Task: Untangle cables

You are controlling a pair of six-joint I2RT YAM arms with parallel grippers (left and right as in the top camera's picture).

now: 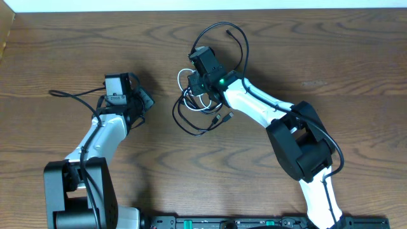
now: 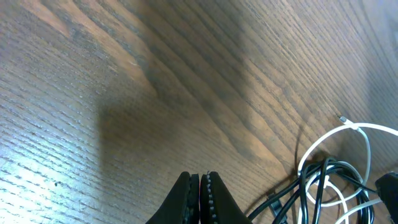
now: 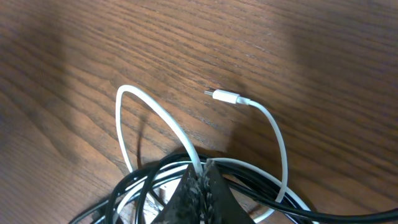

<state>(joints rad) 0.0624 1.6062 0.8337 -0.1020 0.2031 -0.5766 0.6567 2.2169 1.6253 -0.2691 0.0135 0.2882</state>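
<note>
Several thin cables (image 1: 198, 109) lie bundled together in one tangle on the wooden worktop (image 1: 331, 57). The white cable (image 3: 277, 134) loops out of the tangle twice, and its small plug (image 3: 224, 96) rests on bare wood just beyond the loops. The black cables (image 3: 124, 186) coil through and around the white one. The right gripper (image 3: 200, 177) sits on the tangle with its jaws pressed together. The white cable runs right up to its tips and the black loops curve around them, but whether any strand is pinched cannot be told. The left gripper (image 2: 200, 182) is to the left of the tangle, near it and apart from it. Its jaws are closed on nothing, above bare wood.
</note>
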